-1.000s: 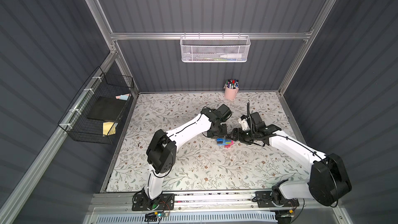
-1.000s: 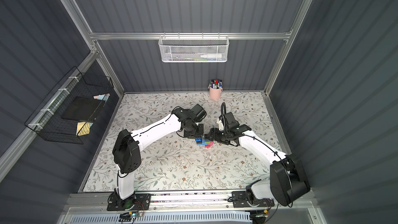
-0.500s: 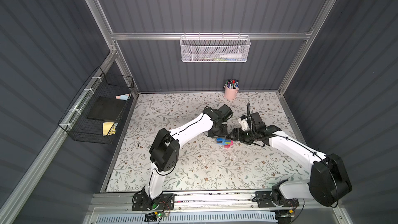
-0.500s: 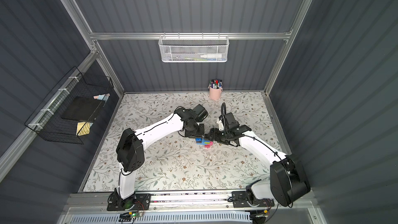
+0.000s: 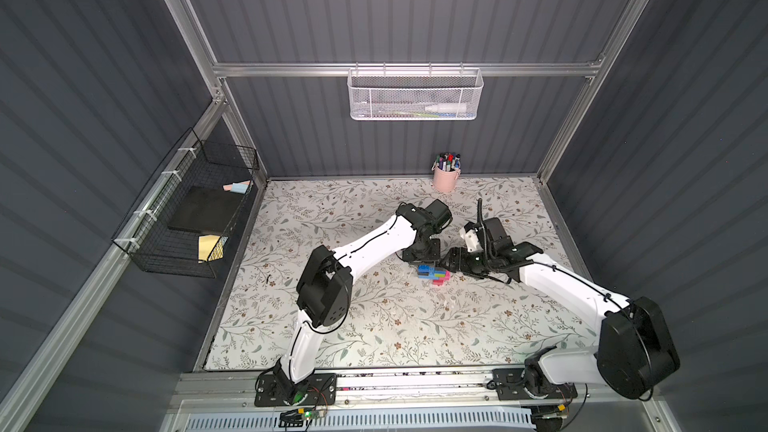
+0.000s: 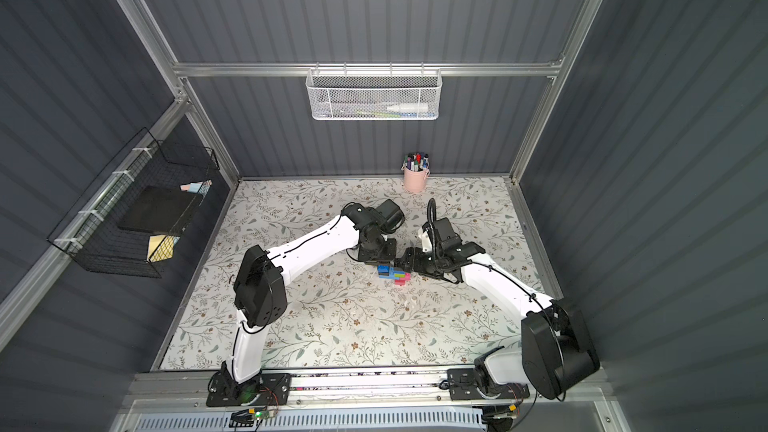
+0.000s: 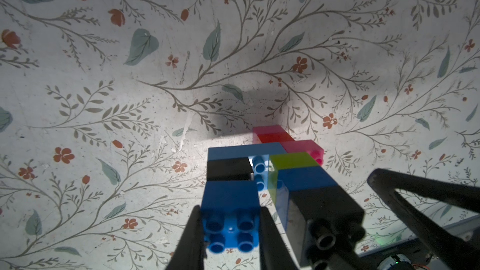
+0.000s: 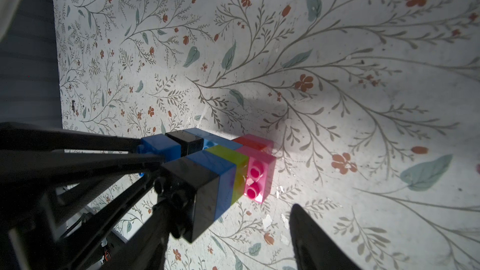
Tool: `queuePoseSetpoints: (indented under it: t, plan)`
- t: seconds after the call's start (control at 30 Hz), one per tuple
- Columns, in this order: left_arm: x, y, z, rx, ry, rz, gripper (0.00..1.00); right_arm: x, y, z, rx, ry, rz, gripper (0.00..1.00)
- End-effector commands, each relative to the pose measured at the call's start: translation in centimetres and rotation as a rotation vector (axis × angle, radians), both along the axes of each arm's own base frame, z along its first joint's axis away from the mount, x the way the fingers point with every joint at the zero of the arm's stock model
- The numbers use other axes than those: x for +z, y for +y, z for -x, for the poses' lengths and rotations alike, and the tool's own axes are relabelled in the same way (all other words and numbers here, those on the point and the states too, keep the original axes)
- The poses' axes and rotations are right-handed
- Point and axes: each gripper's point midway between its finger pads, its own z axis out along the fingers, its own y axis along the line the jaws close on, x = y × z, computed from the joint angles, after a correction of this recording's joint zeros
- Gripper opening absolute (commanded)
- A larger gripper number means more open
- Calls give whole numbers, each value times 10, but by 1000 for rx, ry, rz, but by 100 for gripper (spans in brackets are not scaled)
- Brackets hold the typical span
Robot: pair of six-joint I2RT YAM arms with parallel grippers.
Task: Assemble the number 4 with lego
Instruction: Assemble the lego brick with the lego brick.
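Blue, black, lime, red and pink lego, joined as the 4, stands upright near the middle of the mat. In both top views the 2 black grippers cover its upper end, so the black bricks there melt into them and the shape cannot be read whole. The left wrist view shows more: the left gripper is clamped on a blue brick that ends 1 column, its fingers cut off by the frame edge. Beside it a black brick ends the other column, its studs dark and hard to separate. A red brick is mostly hidden behind the light blue bar and a pink brick. The right gripper stands with jaws apart astride the black brick; 1 finger is clear of the lego with bare mat between, while the other merges with the black brick and the left arm, so I cannot tell whether it touches. At the mat's back edge a pink cup holds pens, their labels too small to read. A white mesh basket on the back wall holds a white bottle and a greenish thing I cannot name; a black wire basket on the left wall holds a black slab and paler pieces; any print on them is too small to read.
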Motion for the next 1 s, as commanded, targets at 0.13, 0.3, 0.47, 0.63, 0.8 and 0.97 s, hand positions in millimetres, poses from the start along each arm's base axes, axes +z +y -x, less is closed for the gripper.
queuePoseSetpoints:
  t: [0.13, 0.3, 0.47, 0.63, 0.8, 0.97]
  plan:
    - [-19, 5, 9, -59, 29, -87, 9, -59, -40, 44, -35, 214, 208, 71]
    - [-25, 3, 10, -76, 41, -100, 9, -60, -40, 45, -35, 217, 209, 71]
    - [-26, 2, 12, -86, 45, -111, 9, -62, -42, 46, -35, 221, 213, 71]
    - [-31, 1, 14, -98, 52, -124, 9, -62, -42, 47, -37, 221, 212, 70]
    - [-33, -2, 18, -124, 53, -143, 9, -63, -42, 47, -36, 222, 210, 70]
    - [-32, -4, 19, -144, 47, -159, 9, -64, -42, 48, -33, 224, 212, 70]
